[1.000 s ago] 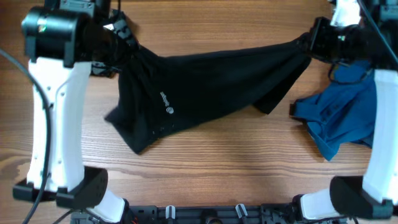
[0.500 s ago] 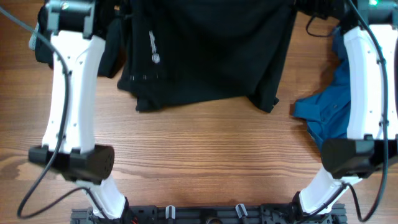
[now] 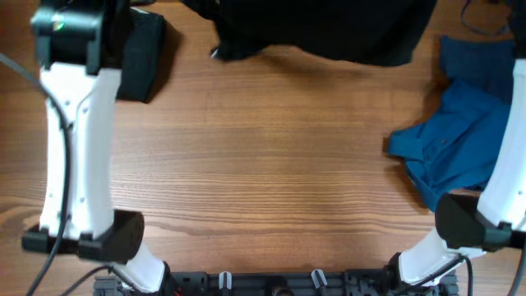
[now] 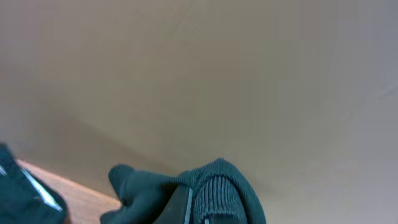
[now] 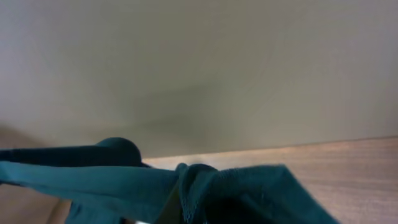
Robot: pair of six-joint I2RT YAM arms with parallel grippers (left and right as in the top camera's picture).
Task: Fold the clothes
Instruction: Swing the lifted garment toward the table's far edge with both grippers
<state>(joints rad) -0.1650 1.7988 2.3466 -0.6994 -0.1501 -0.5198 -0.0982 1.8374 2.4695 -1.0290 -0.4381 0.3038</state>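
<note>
The shirt is stretched between your tools. The left tool and right tool are each pressed together on a bunched edge — likely to spread it flat for folding. The blue garment lies on the table far below the right tool — untouched.

The table gives open passage from centre to 6 o'clock, hemmed by the black shirt at 12, blue garment at 3, folded black garment at 10, left arm at 9 and right arm at 4.
</note>
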